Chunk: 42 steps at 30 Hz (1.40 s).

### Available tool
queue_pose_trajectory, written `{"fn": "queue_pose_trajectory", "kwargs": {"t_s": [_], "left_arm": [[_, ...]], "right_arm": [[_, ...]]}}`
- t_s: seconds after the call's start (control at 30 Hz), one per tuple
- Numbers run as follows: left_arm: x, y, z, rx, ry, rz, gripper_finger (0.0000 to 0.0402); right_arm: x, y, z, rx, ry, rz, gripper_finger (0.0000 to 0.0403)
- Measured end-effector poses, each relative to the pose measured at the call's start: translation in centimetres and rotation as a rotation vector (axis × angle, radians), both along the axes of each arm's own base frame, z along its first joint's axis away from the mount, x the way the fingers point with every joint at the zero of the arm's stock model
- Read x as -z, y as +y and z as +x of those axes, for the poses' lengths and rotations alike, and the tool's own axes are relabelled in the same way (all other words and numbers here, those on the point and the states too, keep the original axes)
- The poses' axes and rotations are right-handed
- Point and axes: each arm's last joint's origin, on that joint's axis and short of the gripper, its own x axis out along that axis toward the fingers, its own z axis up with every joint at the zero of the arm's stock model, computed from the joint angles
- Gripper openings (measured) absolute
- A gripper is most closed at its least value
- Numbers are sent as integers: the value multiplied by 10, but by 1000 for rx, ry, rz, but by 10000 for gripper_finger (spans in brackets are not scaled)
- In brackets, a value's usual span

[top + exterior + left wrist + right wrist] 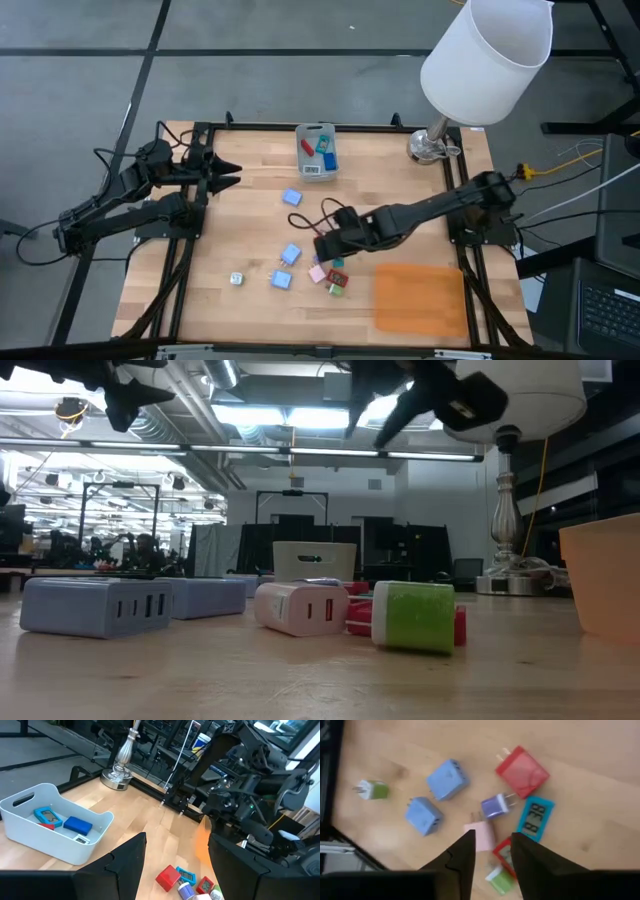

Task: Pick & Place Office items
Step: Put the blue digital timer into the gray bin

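The right gripper (322,246) is held above the table (200,280), over the cluster of office items that lies just beside the orange mat (420,297). Its fingers (465,852) are spread, with nothing between them; seen from the right wrist, a pink charger (481,834) shows in the gap below. Around that charger are seen a small purple plug (495,806), a red charger (522,771), a teal clock (534,819), two blue chargers (447,779) and (424,815), a red piece (505,854), a green piece (500,879), and, well apart from the mat, a green-and-white plug (371,790). All of these lie loose on the wood, none gripped.

In the low view the pink charger (300,607) and a green piece (414,617) are seen lying near the mat (600,575), with blue chargers (95,605) farther from it.

Across the table from the mat stands a grey bin (316,150), which holds a blue block (77,825), a teal clock (47,815) and a red piece (46,825). One blue charger (292,197) lies between the bin and the cluster. A lamp (487,55) stands at the far corner on the mat's side.

The left gripper (232,174) waits at the table edge opposite the mat, raised, its fingers (115,865) apart and empty
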Motion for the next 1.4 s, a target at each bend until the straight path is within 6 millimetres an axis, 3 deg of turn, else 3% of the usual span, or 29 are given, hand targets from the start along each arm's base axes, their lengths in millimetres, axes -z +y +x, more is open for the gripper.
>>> {"fn": "queue_pose_trajectory", "kwargs": {"t_s": [0.33, 0.83, 1.07, 1.4], "left_arm": [[0, -1, 0, 44, 3, 29, 212], [0, -2, 0, 69, 3, 38, 212], [0, -2, 0, 70, 7, 48, 212], [2, -2, 0, 71, 18, 43, 212]], "right_arm": [[5, 2, 0, 6, 66, 68, 224], [1, 3, 10, -92, -15, 145, 202], [21, 1, 13, 33, 69, 142, 198], [77, 9, 26, 86, 251, 200, 198]]}}
